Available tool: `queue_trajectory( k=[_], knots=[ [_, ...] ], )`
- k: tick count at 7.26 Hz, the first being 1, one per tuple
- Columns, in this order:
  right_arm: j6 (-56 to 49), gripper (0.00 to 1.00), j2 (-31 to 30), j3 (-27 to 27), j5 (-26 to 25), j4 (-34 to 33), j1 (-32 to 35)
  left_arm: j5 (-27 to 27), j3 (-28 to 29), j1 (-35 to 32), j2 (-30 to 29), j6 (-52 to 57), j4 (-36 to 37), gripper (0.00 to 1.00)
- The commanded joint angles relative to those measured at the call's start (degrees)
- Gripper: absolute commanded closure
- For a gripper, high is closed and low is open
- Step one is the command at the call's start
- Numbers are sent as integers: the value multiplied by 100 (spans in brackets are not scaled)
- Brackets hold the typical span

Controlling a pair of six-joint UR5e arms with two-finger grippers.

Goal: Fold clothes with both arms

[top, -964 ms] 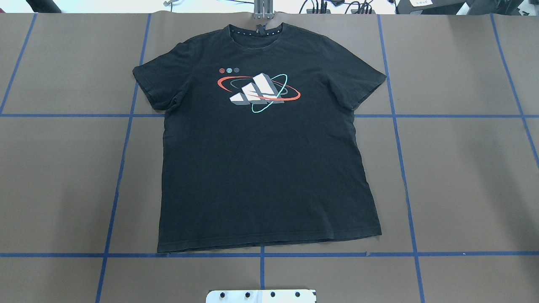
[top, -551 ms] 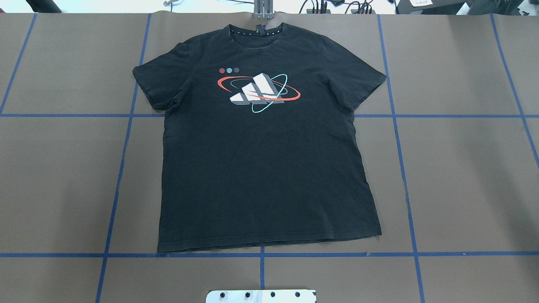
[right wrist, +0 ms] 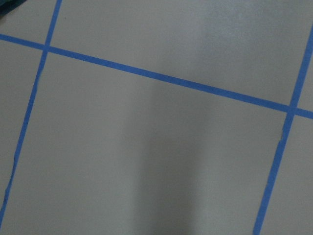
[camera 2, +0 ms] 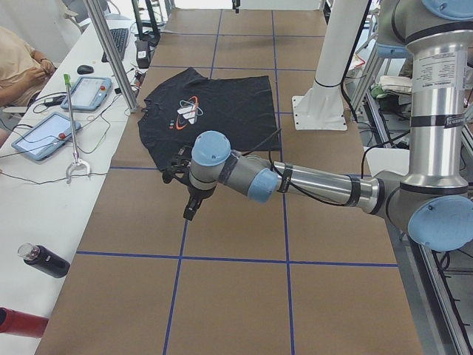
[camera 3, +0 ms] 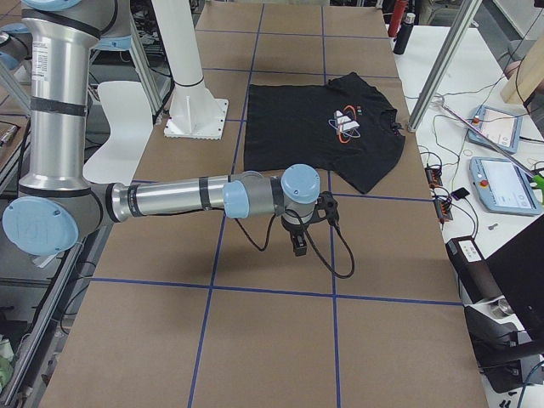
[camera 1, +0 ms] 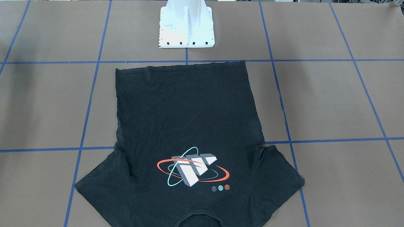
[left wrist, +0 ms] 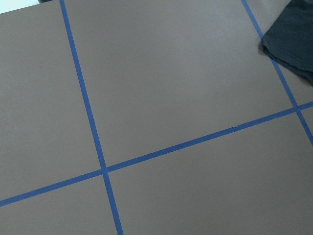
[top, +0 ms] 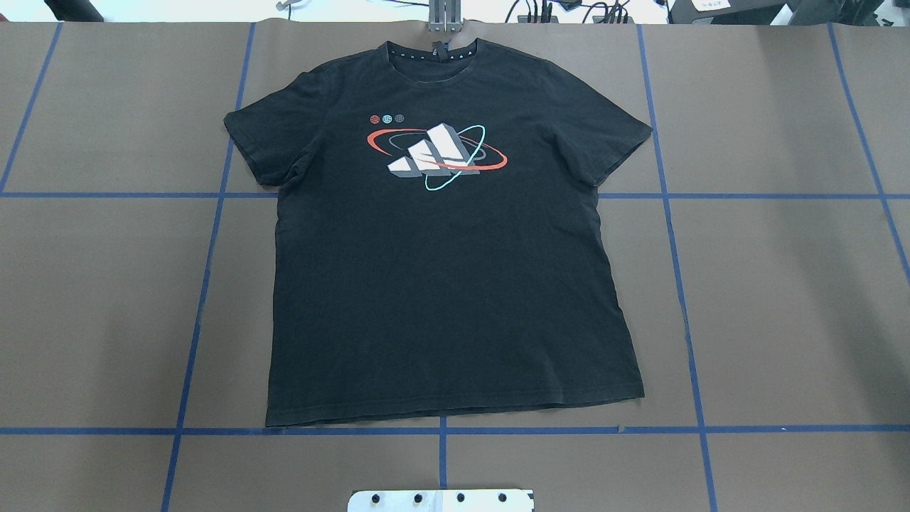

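Across brown table (top: 782, 284), black T-shirt (top: 448, 299) flat, three-bar orbit logo (top: 437, 158), left hand (camera 2: 191, 210), right hand (camera 3: 297, 244), opening cannot tell.

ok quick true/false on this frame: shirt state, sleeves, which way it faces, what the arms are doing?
1. The T-shirt lies flat with its print facing up. True.
2. One sleeve is folded across the print. False: both sleeves are spread out to the sides.
3. The hem is the edge nearest the white base mount. True.
4. An arm is holding the hem. False: the left arm and the right arm both hang over the table, apart from the shirt.
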Motion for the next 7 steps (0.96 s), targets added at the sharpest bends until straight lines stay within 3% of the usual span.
queue_trajectory(
  k=[1,3,5,6,7],
  knots=[
    [1570,1,1484,-853,-609,47,-694,0,-8,9,1,0,-3,0],
    [3231,1,2559,-1610,-1130,343,-1240,0,0,9,1,8,-3,0],
    [5942,2,3018,-2871,-1613,2548,-1803,0,9,9,1,35,-3,0],
    [6939,3,3360,-3488,-1641,3213,-1962,0,9,9,1,35,-3,0],
    [7132,4,3503,-3590,-1955,3255,-2111,0,0,9,1,43,-3,0]
  ],
)
